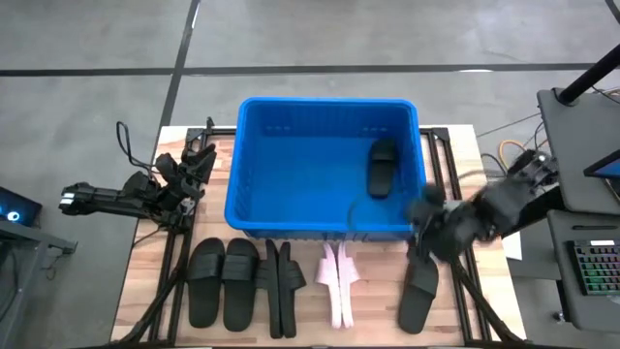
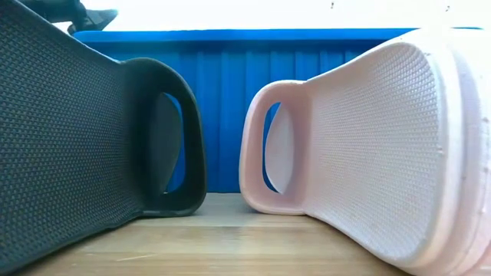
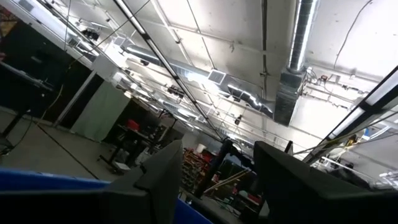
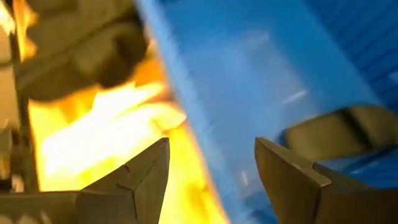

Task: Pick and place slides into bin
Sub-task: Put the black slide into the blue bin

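The blue bin stands at the table's middle, with one black slide lying inside it. It also shows in the right wrist view. Near the front edge are two flat black slides, two black ones on edge, a pale pink pair on edge and one more black slide. My right gripper is open and empty above the bin's near right corner. My left gripper waits open at the table's left, pointing up toward the ceiling.
The low view is filled by a black slide on edge and a pink slide, with the bin's ribbed wall behind them. Dark frame rails run along the table beside the bin. A keyboard lies off the table's right.
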Robot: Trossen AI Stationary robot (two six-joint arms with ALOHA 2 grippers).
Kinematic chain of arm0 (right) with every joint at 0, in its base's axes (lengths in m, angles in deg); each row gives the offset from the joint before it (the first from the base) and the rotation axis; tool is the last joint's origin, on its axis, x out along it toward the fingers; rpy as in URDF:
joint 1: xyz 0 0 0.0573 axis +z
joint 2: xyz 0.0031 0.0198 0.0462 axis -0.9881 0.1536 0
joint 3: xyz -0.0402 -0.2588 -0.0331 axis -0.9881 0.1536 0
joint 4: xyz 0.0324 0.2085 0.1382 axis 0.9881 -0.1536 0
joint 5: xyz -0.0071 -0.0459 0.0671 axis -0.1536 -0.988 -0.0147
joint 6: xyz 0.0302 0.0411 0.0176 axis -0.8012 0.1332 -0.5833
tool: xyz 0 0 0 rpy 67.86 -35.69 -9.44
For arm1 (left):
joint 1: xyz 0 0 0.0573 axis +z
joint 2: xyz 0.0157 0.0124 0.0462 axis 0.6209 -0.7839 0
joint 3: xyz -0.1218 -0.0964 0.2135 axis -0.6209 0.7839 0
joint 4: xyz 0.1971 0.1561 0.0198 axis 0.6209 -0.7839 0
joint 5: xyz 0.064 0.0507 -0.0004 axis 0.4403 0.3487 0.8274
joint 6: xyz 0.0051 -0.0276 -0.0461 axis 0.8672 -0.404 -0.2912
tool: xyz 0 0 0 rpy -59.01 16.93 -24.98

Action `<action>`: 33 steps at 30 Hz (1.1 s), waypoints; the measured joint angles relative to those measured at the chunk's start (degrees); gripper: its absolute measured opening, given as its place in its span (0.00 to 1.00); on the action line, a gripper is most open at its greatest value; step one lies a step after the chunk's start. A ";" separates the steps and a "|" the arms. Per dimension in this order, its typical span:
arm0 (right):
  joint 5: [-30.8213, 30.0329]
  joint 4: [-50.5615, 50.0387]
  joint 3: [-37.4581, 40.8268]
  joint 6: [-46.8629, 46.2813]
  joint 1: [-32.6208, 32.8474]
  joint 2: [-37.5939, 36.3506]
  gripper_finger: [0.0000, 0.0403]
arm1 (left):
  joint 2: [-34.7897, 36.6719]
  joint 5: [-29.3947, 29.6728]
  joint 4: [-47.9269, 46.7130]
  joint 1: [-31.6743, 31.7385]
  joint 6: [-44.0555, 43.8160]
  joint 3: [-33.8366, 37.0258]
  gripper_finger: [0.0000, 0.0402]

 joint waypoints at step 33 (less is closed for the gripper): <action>19.66 -4.94 5.27 -27.97 21.46 31.11 0.56 | -0.52 0.07 -4.31 0.00 0.02 0.37 0.46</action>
